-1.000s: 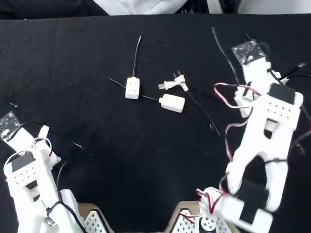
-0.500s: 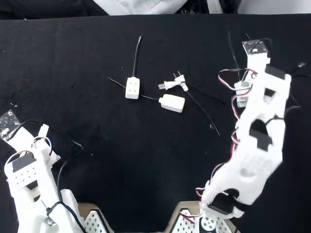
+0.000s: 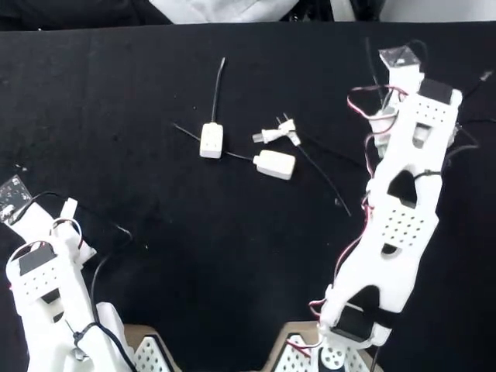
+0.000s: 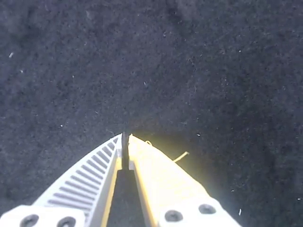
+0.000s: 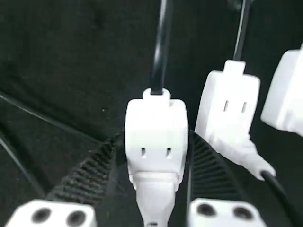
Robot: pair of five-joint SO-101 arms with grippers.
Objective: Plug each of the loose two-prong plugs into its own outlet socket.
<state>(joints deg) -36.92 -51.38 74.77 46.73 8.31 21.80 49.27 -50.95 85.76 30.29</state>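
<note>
Overhead, we are looking down on a matte black cloth table [image 3: 108, 93]. Two blocky white outlets are lying near its middle, a squarish socket [image 3: 211, 140] on the left and an oblong socket [image 3: 274, 164] just right of it, both trailing thin black cords. Two loose plugs [image 3: 271, 136] with bare metal prongs are lying just beyond the oblong one. The perforated white right arm [image 3: 403, 225] is standing extended along the right side, and the left arm [image 3: 39, 271] is sitting at the near left.

From the left wrist, we are seeing the left gripper [image 4: 124, 142] pinching its ribbed fingertips together above grainy cloth.

From the right wrist, we are seeing the right gripper [image 5: 154, 139] clamping a smooth, rounded held socket [image 5: 155, 118] with two slots and a black cord. A neighbour socket [image 5: 230, 106] is lying just beside it.
</note>
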